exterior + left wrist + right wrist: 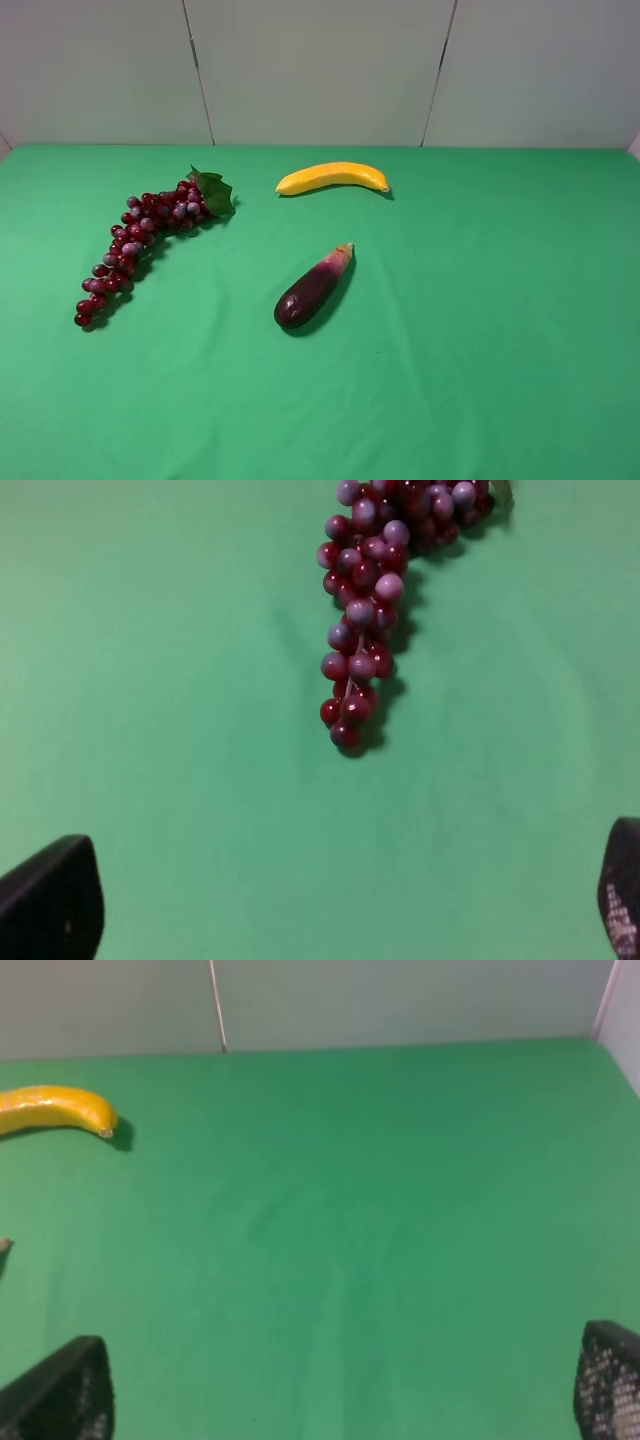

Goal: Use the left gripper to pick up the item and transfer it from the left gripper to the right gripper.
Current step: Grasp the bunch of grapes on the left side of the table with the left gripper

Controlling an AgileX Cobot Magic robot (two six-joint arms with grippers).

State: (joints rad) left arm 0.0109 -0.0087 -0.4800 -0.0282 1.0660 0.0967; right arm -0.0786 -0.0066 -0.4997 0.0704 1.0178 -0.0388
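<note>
A bunch of dark red grapes (140,240) with a green leaf lies at the left of the green cloth; it also shows in the left wrist view (370,590). A purple eggplant (313,287) lies near the middle. A yellow banana (332,177) lies behind it and also shows in the right wrist view (55,1108). My left gripper (335,910) is open and empty, hovering short of the lower tip of the grapes. My right gripper (340,1390) is open and empty, over bare cloth to the right of the banana. Neither gripper shows in the exterior view.
The green cloth (500,300) covers the whole table. A pale panelled wall (320,70) stands along the back edge.
</note>
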